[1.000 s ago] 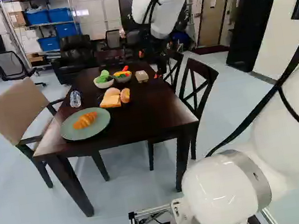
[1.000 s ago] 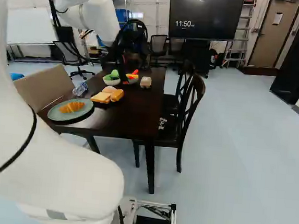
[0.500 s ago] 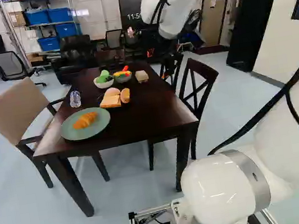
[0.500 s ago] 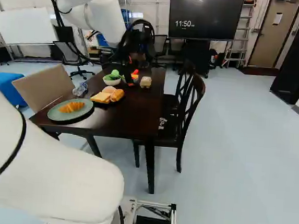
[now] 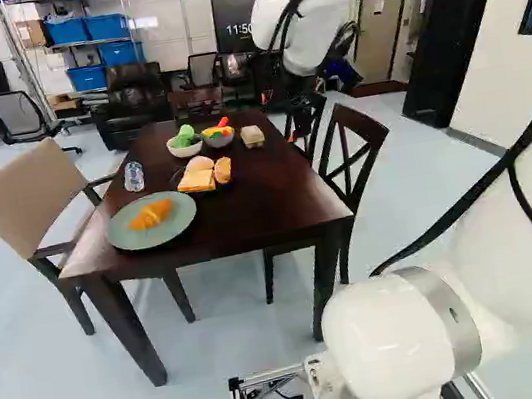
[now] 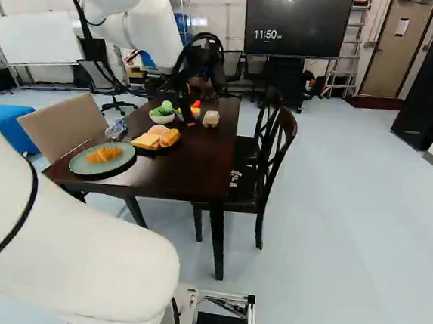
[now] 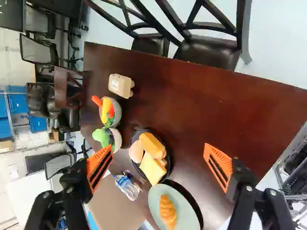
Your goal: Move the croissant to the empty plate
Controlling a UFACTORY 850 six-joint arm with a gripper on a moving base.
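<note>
My gripper (image 6: 186, 108) hangs over the table's far part in the right base view. In the wrist view the gripper (image 7: 159, 166) is open, its orange pads wide apart with nothing held. The croissant (image 5: 151, 215) lies on a green plate (image 5: 136, 239) at the table's near left; in the wrist view this croissant (image 7: 168, 212) is at the bottom edge of the picture, not under the gripper. A dark band shows beside the green plate. A smaller black plate (image 7: 169, 168) beyond it holds cheese (image 7: 152, 168), a bun-like piece and another roll. No empty plate is visible.
Two bowls (image 5: 185, 147) of toy food, an egg-carton-like box (image 5: 253, 136) and a clear bottle (image 5: 134, 176) stand on the dark table (image 5: 256, 201). A beige chair (image 5: 30, 192) is at its left, black chairs (image 5: 357, 134) at its right.
The arm has swung a little, its gripper shifting rightward in both base views. The base, the croissant and the plates have not moved.
</note>
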